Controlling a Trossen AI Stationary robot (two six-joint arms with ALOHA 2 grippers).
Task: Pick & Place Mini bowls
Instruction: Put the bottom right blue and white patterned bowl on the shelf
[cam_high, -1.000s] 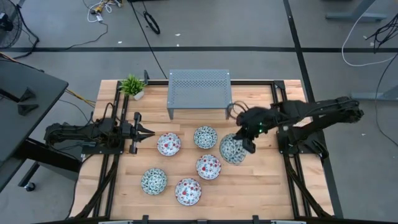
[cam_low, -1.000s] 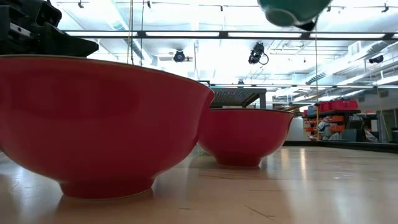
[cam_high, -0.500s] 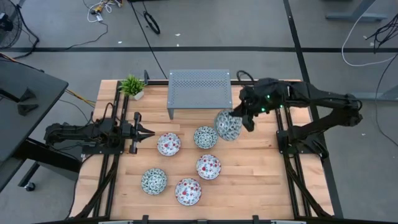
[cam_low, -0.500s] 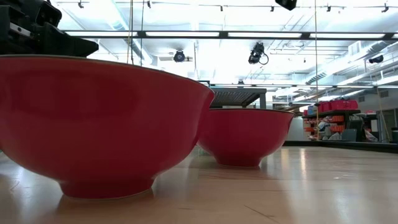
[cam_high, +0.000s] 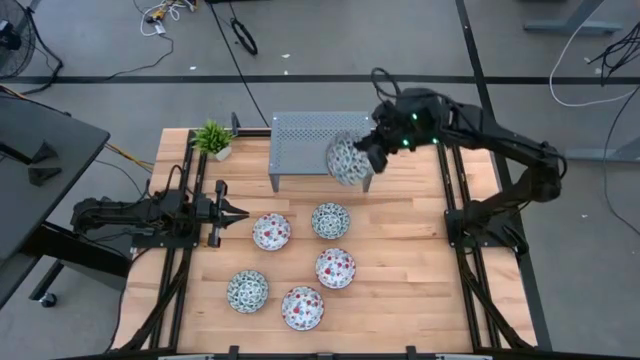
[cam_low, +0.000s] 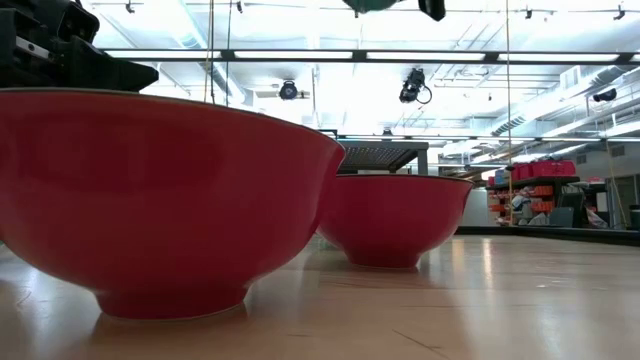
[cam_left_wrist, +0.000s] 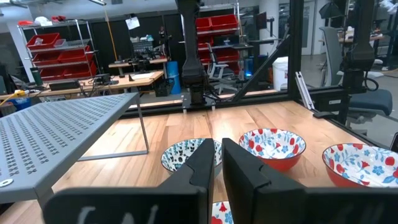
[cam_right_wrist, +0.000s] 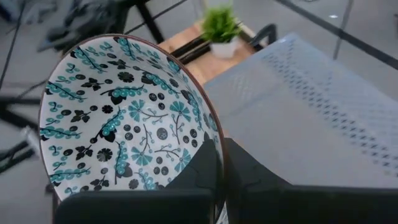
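The left end effector (cam_high: 232, 211) hovers above the table's (cam_high: 420, 300) left, fingers nearly together, empty. Five mini bowls (cam_high: 271, 231) sit mid-table. These look rigid, glazed, chip-prone ceramic, best pinched by the rim. The right end effector (cam_high: 366, 160) holds the green-teal bowl (cam_high: 346, 158) that way, tilted over the grey perforated stand's (cam_high: 310, 140) right edge.

We see the right gripper (cam_high: 365, 160) has carried its green-teal bowl (cam_high: 345, 158) from the table up over the grey stand (cam_high: 310, 140).
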